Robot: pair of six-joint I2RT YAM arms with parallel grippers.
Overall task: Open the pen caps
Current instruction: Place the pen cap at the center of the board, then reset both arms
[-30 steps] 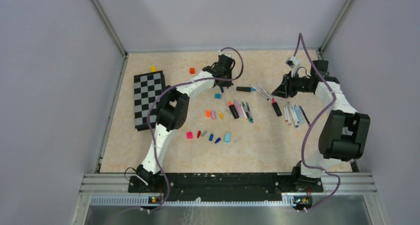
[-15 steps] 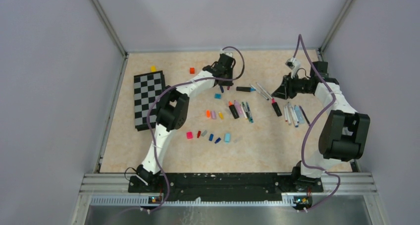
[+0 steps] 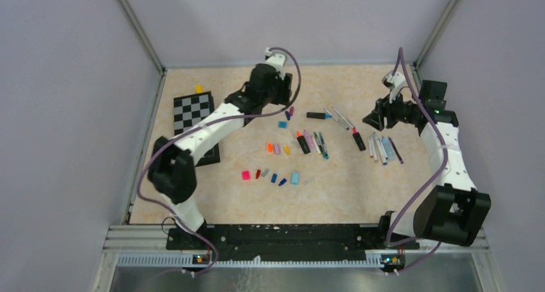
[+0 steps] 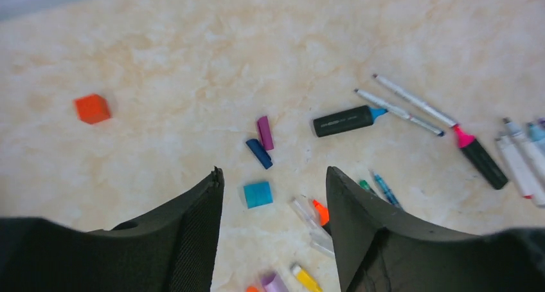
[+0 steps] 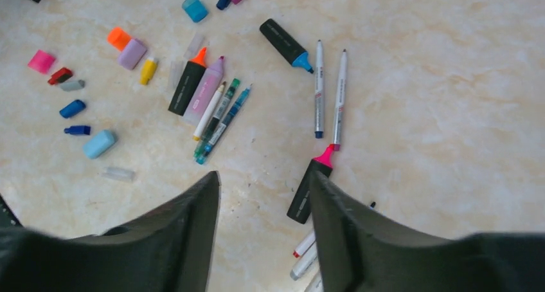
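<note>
Left arm [image 3: 212, 121] swung back, raised, left gripper [image 4: 273, 179] parted (empty) over pen caps [image 4: 258, 194], right gripper [image 5: 263, 182] parted above pens [image 5: 281, 40]

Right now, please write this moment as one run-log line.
left gripper: open, empty | right gripper: open, empty | pens: several uncapped, on table | pen caps: loose, scattered on table

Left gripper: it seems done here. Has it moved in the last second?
Yes. The left gripper shifted left, toward the checkerboard, away from the blue-tipped highlighter.

Bright even light, soft shadows, slight blur
</note>
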